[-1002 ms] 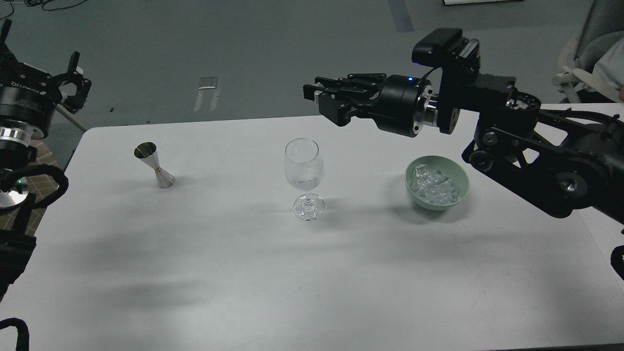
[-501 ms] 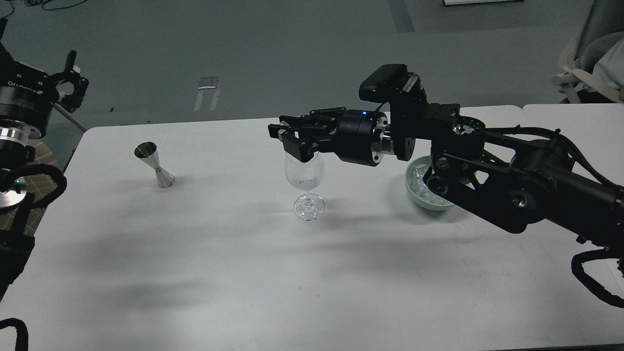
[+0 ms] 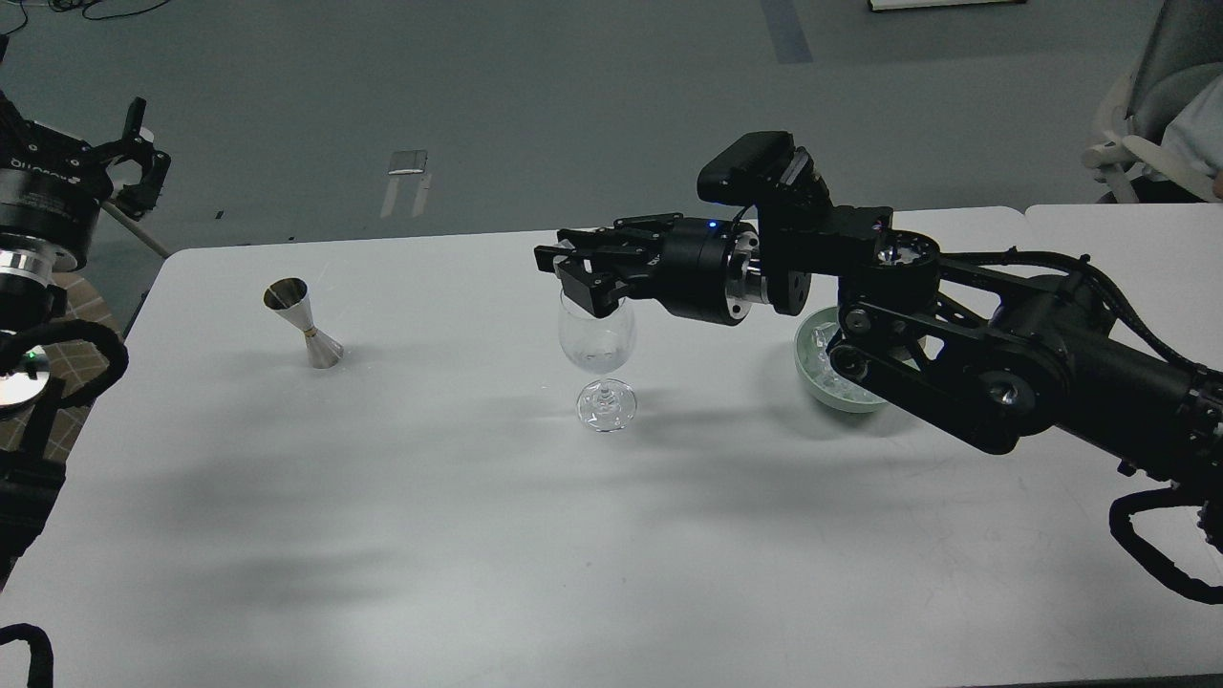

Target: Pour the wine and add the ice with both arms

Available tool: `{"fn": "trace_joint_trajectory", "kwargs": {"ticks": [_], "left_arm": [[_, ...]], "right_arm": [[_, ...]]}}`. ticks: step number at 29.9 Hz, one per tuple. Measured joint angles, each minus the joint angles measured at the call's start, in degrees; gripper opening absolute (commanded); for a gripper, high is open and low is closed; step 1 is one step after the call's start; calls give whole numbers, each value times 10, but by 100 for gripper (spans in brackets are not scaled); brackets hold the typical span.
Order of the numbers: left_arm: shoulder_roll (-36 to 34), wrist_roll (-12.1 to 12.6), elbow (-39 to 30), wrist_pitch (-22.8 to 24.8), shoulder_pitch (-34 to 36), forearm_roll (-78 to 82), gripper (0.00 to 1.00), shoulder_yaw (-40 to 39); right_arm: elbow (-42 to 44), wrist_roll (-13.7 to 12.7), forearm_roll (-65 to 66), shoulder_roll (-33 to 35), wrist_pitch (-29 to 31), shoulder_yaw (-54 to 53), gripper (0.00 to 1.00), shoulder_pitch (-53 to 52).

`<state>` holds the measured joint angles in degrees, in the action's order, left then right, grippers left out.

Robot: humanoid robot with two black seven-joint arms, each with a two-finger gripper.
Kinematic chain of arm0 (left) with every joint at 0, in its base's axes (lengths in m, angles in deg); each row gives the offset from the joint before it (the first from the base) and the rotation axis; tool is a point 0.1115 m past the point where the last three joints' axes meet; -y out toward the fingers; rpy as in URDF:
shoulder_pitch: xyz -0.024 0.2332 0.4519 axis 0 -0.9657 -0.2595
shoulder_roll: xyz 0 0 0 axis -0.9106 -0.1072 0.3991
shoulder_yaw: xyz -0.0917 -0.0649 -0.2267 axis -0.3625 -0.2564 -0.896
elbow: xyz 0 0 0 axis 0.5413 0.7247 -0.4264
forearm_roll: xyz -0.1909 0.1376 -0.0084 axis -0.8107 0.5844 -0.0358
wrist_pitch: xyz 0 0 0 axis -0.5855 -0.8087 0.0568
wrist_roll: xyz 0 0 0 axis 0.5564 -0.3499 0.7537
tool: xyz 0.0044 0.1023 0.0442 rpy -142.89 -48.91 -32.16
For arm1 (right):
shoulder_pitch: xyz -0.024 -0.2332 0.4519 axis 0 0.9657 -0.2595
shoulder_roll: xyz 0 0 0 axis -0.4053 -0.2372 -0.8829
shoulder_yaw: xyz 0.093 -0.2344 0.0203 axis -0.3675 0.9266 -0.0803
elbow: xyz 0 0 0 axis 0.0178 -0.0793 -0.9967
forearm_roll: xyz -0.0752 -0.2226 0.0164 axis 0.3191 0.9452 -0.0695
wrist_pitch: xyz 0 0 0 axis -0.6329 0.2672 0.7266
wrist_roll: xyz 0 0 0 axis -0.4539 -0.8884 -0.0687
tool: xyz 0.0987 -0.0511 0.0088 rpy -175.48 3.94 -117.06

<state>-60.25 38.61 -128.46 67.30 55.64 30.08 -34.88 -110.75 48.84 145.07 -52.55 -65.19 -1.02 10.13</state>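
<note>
**Claw over a thin glass: the risks from this position**

The right claw hangs directly above the mouth of the wine glass, and its dark fingers overlap the rim in this view; I cannot tell if the fingers are closed on an ice cube or only near each other, because nothing clear is visible between them.

Far to the left of this claw, off the table edge, is the left claw; its fingers seem spread apart and hold nothing; between it and the right claw stands the metal jigger, upright on the table; I judge the wine step still needs it.

Below the claw, the glass is tall on a narrow stem; if the claw goes lower or moves sideways it can strike the rim and tip the glass; a cube released off centre may bounce out.

To the right of the claw, behind its own arm, is the green bowl with the ice, partly hidden; when the arm pulls back, its low elbow could push the bowl.
</note>
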Motion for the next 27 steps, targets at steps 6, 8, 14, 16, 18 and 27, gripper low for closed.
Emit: {"fn": "trace_joint_trajectory", "kwargs": {"ticks": [6, 8, 14, 16, 18, 27], "left_arm": [[-1, 0, 0, 0, 1, 0, 98, 0], [-1, 1, 0, 0, 1, 0, 98, 0], [-6, 1, 0, 0, 1, 0, 98, 0], [-8, 1, 0, 0, 1, 0, 98, 0], [-10, 1, 0, 0, 1, 0, 98, 0], [-15, 1, 0, 0, 1, 0, 98, 0]], "right_arm": [[-2, 1, -1, 14, 0, 0, 32, 1], [-3, 2, -2, 17, 0, 0, 33, 1], [-2, 3, -2, 17, 0, 0, 37, 2], [-1, 3, -2, 17, 0, 0, 41, 3], [-1, 3, -2, 17, 0, 1, 44, 4], [-2, 3, -1, 17, 0, 16, 60, 3]]}}
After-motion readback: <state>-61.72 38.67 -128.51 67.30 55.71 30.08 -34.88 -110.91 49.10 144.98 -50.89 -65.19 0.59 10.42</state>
